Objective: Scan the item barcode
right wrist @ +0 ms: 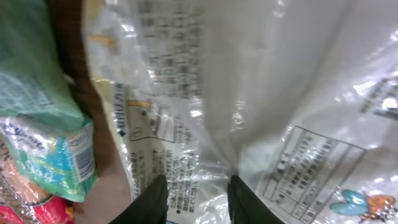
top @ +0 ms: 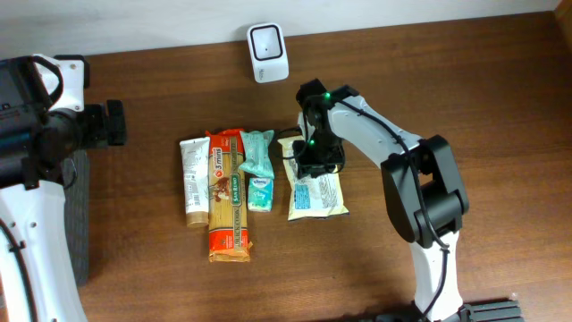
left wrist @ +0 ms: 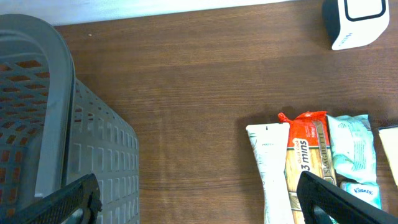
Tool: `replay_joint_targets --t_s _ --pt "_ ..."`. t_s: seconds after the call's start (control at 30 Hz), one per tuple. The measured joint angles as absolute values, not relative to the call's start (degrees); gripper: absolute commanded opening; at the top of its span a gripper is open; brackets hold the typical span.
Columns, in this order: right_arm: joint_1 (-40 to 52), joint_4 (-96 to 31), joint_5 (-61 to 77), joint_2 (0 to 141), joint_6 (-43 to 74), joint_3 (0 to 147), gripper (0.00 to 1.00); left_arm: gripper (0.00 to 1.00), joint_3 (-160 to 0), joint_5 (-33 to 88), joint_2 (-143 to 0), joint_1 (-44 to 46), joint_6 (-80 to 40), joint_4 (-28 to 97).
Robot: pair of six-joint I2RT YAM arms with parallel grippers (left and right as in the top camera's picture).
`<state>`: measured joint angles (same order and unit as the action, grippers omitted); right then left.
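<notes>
Narrowly parted, the right gripper's jaws stand tip-down on the crinkled film of the white snack packet, and a crease in the film runs up into the gap between the fingers. Whether they have pinched that fold cannot be told. From overhead, this gripper sits over the packet's far end. The packet lies flat on the wooden table, at the right end of a row of goods, just beside a green tissue pack. Next along come a spaghetti pack and a white tube. The white scanner stands near the table's far edge, apart from the row. The left gripper hangs wide open with nothing between its jaws, beside a grey basket, well clear of the packet.
</notes>
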<state>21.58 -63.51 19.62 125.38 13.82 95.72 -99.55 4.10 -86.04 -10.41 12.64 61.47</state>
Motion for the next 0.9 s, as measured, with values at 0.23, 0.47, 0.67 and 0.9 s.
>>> replay_joint_targets --t_s 0.23,0.47,0.67,0.9 --pt "25.8 -67.5 26.1 125.6 8.8 101.1 0.43 0.99 -99.5 4.1 -86.0 -10.4 12.6 61.5" --pt "31.6 -69.0 20.5 125.6 11.9 101.0 0.39 0.99 -99.5 4.1 -86.0 -10.4 12.6 61.5" --pt "31.2 -71.1 15.0 125.6 14.7 98.8 0.38 0.99 -99.5 4.1 -86.0 -10.4 12.6 61.5" --pt "26.9 -71.7 13.7 125.6 15.0 97.9 0.36 0.99 -99.5 4.1 -86.0 -10.4 12.7 61.5"
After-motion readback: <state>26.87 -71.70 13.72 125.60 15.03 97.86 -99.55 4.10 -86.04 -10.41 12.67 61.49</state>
